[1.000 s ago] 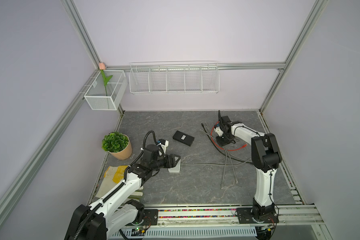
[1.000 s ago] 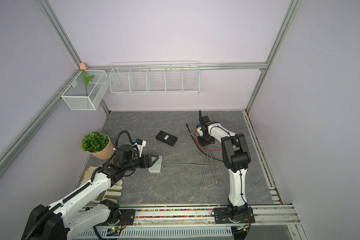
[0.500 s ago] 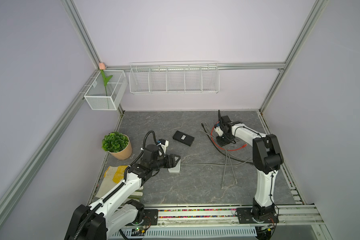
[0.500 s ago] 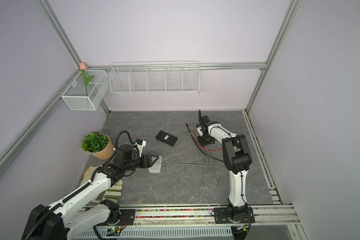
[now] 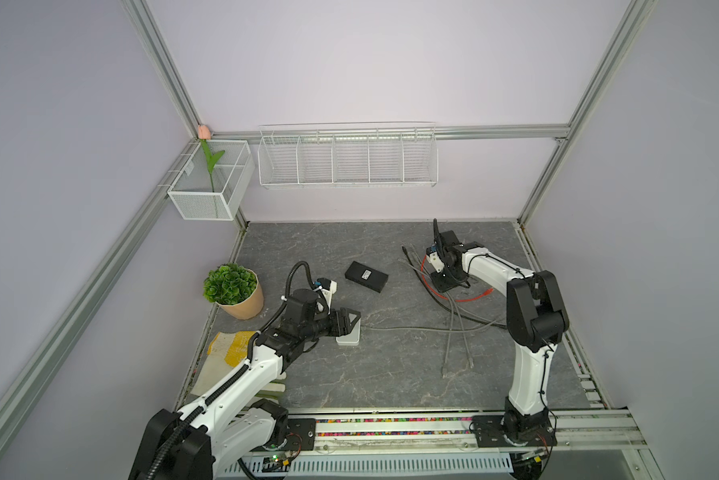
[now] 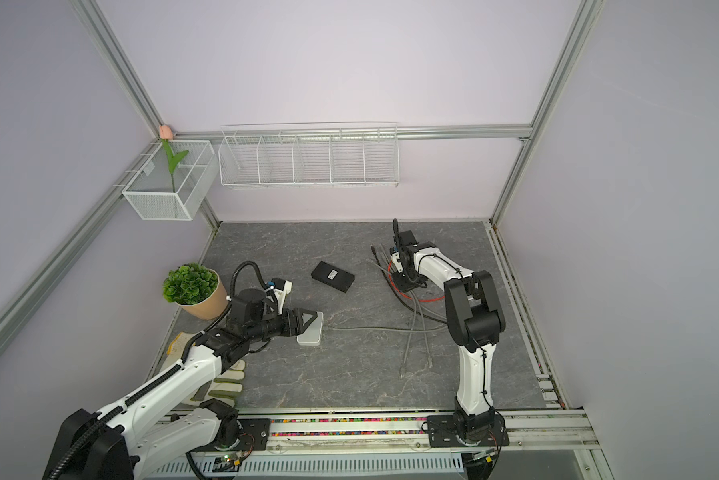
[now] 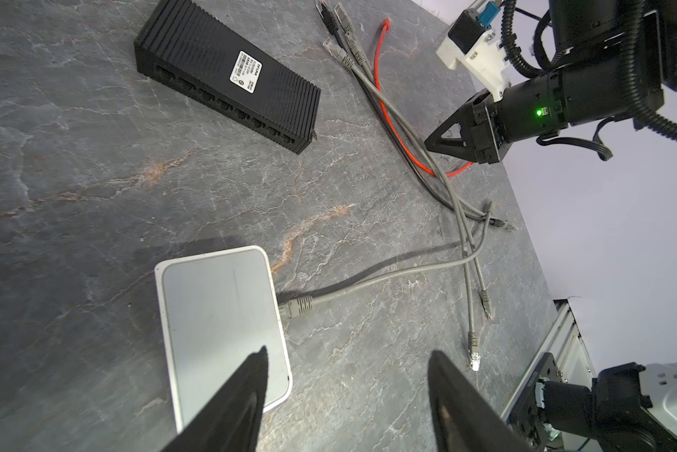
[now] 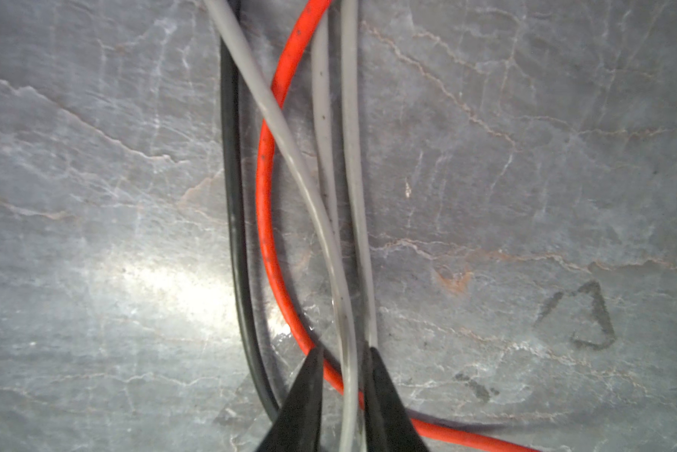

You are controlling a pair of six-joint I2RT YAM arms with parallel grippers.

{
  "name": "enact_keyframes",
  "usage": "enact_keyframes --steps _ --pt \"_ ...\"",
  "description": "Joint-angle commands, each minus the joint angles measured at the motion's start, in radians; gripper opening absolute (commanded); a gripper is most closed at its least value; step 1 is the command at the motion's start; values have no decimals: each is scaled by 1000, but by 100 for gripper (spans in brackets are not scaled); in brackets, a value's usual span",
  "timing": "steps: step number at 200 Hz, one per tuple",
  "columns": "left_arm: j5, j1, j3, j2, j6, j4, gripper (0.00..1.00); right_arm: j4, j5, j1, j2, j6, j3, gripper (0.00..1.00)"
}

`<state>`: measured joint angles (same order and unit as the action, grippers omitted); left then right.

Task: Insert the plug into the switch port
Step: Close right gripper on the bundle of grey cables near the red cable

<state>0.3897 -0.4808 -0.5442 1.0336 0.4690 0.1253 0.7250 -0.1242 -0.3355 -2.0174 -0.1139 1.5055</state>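
My left arm reaches low and nearly level from the front rail toward the middle of the table (image 5: 391,374). My left gripper (image 7: 344,391) is spread wide and holds nothing; one side hangs over the end of the white switch (image 7: 219,313), which lies flat, and the other over bare stone. My right arm stands upright from its base, folds at the elbow and stretches to the back of the table. There my right gripper (image 8: 344,354) points straight down into the cable bundle. Its tips are drawn close, and one grey cable (image 8: 346,375) runs through the narrow gap between them; whether they bite it I cannot tell. I count two switches: the white one and a black switch (image 5: 366,276), which lies apart from it toward the back. In the right wrist view I count five cables: three grey, one black cable (image 8: 233,195) and one red cable (image 8: 264,203). One grey plug (image 7: 298,306) sits in the white switch's side. Two loose plugs (image 7: 473,354) lie toward the front. There is one potted plant (image 5: 233,286).
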Motion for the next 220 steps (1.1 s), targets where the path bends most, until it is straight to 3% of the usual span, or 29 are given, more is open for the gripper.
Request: enact_keyframes --steps 1,142,220 --pt "-4 -4 12 -11 -16 1 65 16 -1 -3 14 -9 -13 23" --pt "-7 -3 13 -16 -19 3 65 27 1 0 -48 -11 10 22" --pt "-8 -3 7 -8 -21 4 65 28 -2 -7 -22 -10 4 16"
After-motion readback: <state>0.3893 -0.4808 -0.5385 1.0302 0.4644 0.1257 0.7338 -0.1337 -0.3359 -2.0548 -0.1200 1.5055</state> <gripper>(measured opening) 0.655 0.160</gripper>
